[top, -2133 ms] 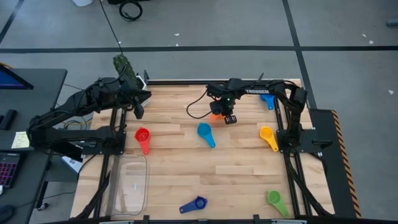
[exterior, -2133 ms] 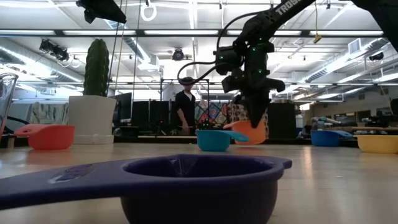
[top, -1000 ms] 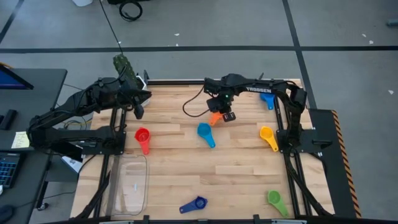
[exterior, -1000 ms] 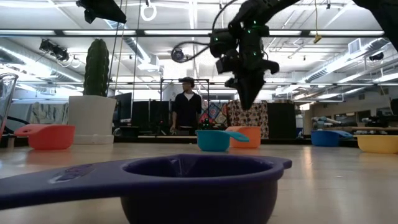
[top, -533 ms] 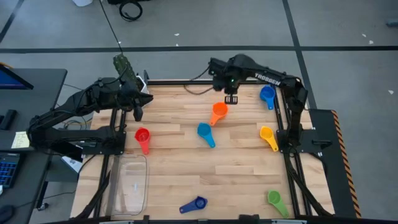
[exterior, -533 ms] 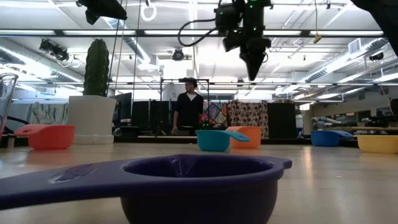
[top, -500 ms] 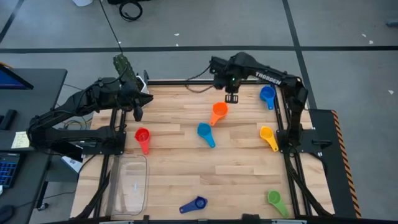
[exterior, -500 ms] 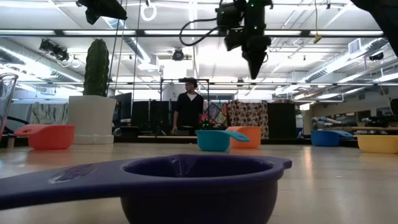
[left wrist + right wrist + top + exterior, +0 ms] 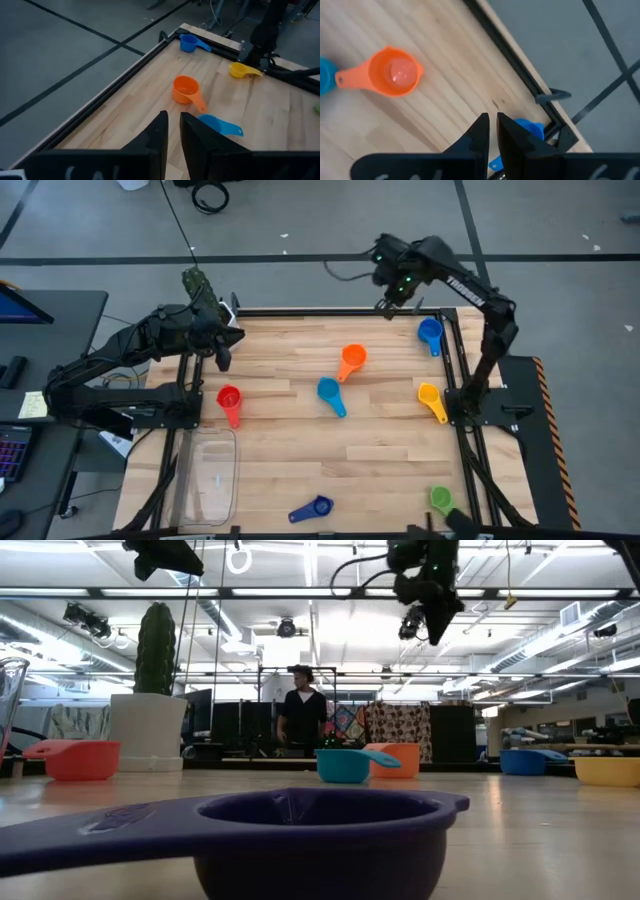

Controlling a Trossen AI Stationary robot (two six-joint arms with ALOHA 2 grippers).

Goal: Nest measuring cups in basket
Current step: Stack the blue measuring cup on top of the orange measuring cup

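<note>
Bare wood between orange cup and basket

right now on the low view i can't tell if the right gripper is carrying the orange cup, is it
Observer: No. The right wrist view shows the right gripper with nothing between its fingers, and the orange cup lies on the table.
Operator: is orange touching the light blue one, they overlap for me
Observer: Yes. The high view shows its handle end meeting the light blue cup.
Operator: and where's the basket
Observer: The basket sits at the table's front left corner, with no cup in it.
</note>
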